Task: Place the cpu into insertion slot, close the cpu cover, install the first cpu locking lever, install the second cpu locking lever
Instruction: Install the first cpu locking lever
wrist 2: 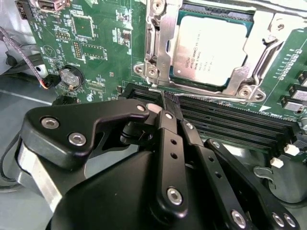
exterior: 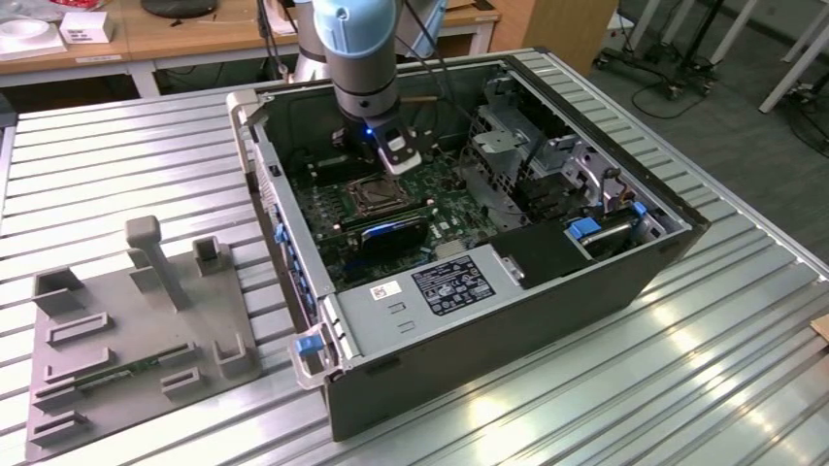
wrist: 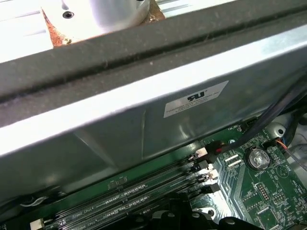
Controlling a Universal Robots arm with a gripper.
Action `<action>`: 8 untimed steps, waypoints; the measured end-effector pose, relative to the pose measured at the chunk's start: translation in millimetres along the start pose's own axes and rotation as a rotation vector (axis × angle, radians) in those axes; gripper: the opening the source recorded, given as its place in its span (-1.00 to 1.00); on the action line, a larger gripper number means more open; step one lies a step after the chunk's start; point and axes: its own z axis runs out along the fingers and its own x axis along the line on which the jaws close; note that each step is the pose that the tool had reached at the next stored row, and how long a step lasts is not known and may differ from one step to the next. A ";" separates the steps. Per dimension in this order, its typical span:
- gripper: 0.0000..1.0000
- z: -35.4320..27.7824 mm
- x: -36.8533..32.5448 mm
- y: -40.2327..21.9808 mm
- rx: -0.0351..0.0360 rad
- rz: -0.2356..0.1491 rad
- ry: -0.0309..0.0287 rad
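A grey fixture plate (exterior: 130, 330) lies on the slatted table (exterior: 725, 359) beside the open computer case (exterior: 518, 330)

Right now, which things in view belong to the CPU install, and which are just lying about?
Job:
cpu, seated in the insertion slot
cpu cover, closed over it
claw, fingers together

Lying about:
grey fixture plate
coin battery
memory slots

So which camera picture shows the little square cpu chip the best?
The second wrist view. There the cpu sits close up in its socket, with the silvery cpu cover framing it and the gripper just in front. The exterior view shows the socket area as a small dark square inside the computer case.
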 end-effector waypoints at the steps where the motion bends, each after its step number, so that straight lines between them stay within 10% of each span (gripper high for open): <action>1: -0.79 0.1 -0.1 -0.2 0.0000 0.000 0.0001; 8: -0.79 0.6 -0.6 -2.0 0.0000 0.000 0.0000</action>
